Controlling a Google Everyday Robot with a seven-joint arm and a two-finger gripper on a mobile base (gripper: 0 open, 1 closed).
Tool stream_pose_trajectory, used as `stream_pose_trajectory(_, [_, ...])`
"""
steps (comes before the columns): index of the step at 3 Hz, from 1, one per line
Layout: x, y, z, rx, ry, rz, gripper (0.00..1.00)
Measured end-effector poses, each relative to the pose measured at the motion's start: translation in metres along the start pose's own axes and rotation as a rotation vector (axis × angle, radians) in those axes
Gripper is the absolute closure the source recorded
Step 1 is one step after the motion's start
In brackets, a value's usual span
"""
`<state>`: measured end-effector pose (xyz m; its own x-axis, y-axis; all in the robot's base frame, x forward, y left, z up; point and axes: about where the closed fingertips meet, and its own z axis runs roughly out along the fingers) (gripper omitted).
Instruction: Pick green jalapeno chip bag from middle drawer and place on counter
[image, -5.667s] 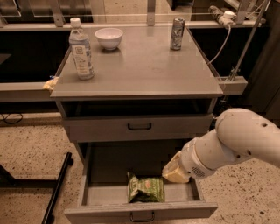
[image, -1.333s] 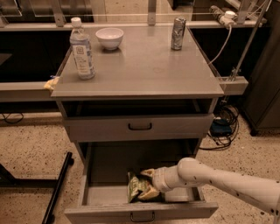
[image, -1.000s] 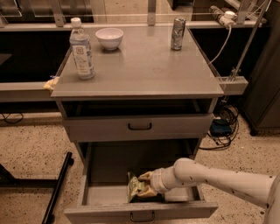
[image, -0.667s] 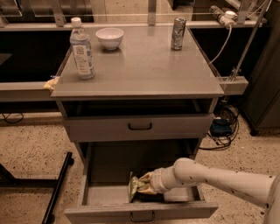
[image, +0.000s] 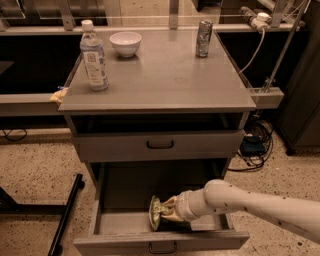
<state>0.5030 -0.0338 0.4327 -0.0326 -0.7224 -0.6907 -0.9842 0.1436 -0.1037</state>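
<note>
The green jalapeno chip bag (image: 156, 213) stands crumpled on edge in the open middle drawer (image: 120, 221), near its front wall. My gripper (image: 168, 212) reaches in from the right on a white arm and is shut on the bag's right side. The fingers are in plain view at the bag's right edge. The counter (image: 165, 75) is the grey cabinet top above the drawer.
On the counter stand a water bottle (image: 94, 55), a white bowl (image: 125, 43) and a can (image: 203, 38). A closed drawer front with a black handle (image: 160, 145) sits above the open one. A black bar (image: 65, 220) lies on the floor at left, cables (image: 255, 145) at right.
My gripper came down into the drawer, moved left onto the bag and closed on it. The bag went from lying flat to bunched up on edge.
</note>
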Motion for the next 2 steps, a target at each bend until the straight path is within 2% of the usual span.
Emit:
stream_pose_trajectory(1, [-0.037,0.012,-0.039,-0.005,0.068,-0.017,1.0])
stream_pose_trajectory(2, [-0.064,0.033,-0.074,-0.045,0.19,-0.011,1.0])
